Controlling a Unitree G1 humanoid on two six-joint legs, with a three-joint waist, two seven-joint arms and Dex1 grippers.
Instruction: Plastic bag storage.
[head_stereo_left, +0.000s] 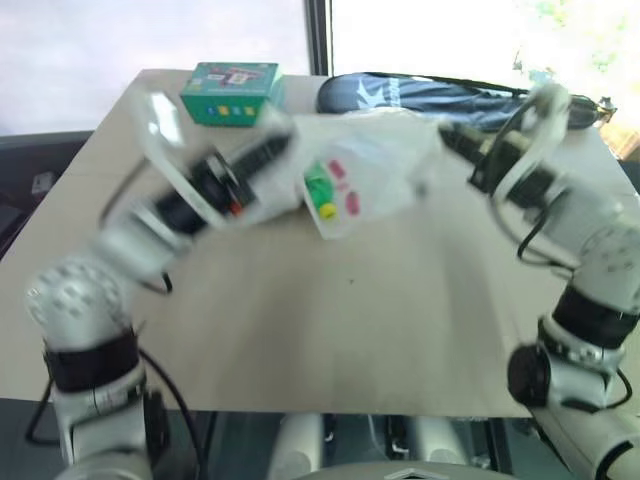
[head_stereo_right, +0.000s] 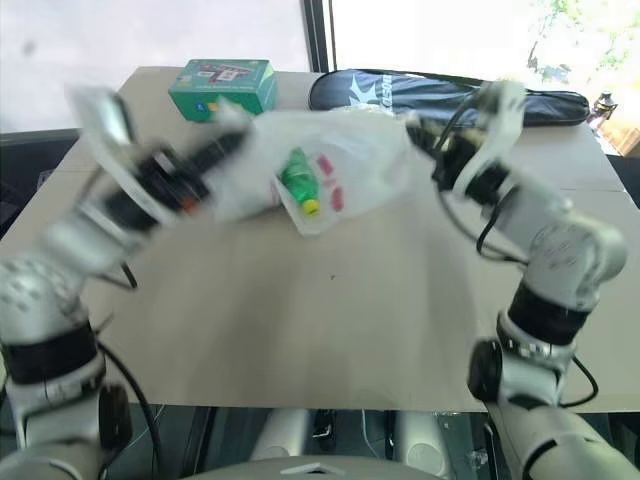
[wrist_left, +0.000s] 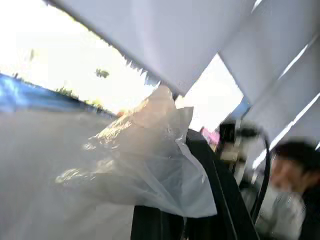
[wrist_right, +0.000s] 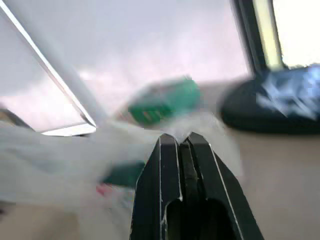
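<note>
- Tan tabletop (head_stereo_left: 330, 340), bright windows behind; near half of it bare.
- Left gripper (head_stereo_left: 283, 143) comes in from the left, blurred, fingers clenched on the left edge of the plastic bag (head_stereo_left: 375, 165); left wrist view has crinkly film bunched right at the fingers.
- Right gripper (head_stereo_left: 443, 131) comes in from the right, fingers pinched together on the bag's right edge; right wrist view shows the two black fingers pressed tight with film at the tips.
- Plastic bag is stretched between the two grippers mid-table, translucent white with red-pink marks, middle sagging toward the tabletop; can't tell if it touches.
- Green bottle (head_stereo_right: 298, 176) with yellow cap seen through the film, in the bag's low part.
- Green box (head_stereo_left: 232, 93) on the table behind the left gripper, near the far edge.
- Long black racket cover (head_stereo_left: 430, 92) lies along the far edge, behind the bag, just right of the box.
- Blurred person (wrist_left: 292, 172) in the left wrist view.
</note>
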